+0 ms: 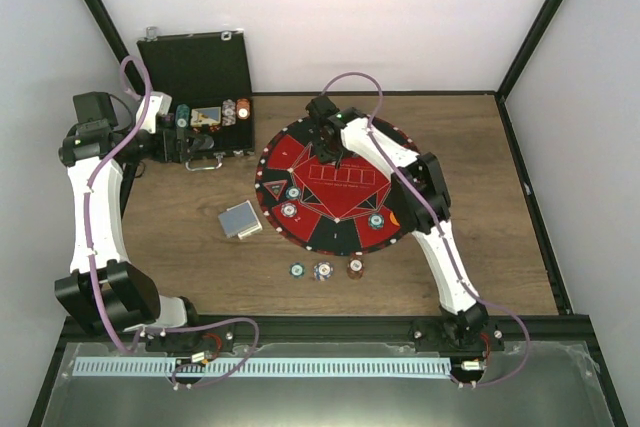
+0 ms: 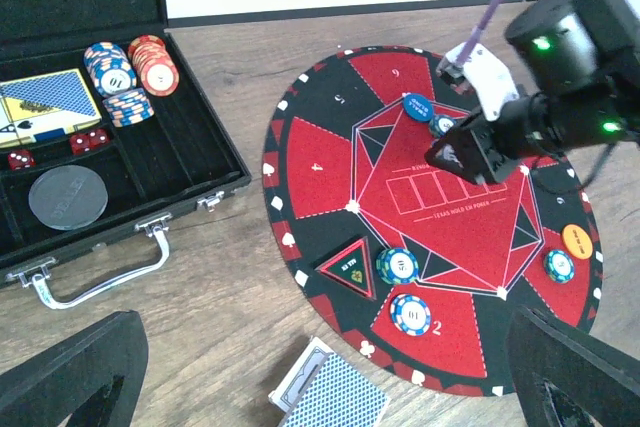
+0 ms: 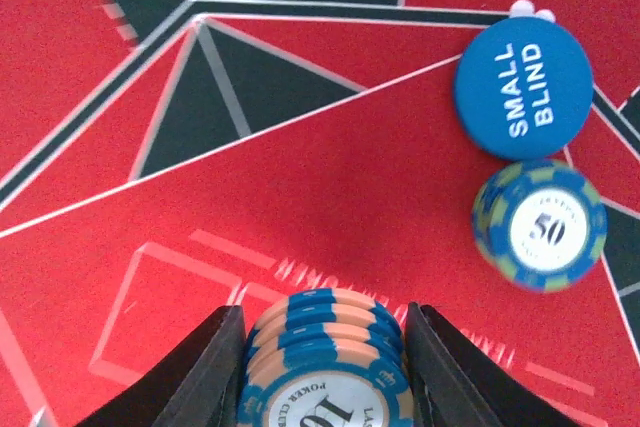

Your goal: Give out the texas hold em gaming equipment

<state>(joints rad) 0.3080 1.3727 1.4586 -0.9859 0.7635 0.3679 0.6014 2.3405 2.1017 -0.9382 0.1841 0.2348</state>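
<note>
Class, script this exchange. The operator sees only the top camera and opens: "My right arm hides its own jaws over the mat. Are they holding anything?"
Observer: Yes. The right wrist camera shows the right jaws closed on a stack of blue-and-tan chips, the top face reading 10.
Operator: What lies ahead of them?
Observer: A blue disc lettered SMALL BLIND, with a chip marked 50 right beside it.
Operator: And the left jaws?
Observer: Wide apart with nothing between them, by the left wrist camera.
</note>
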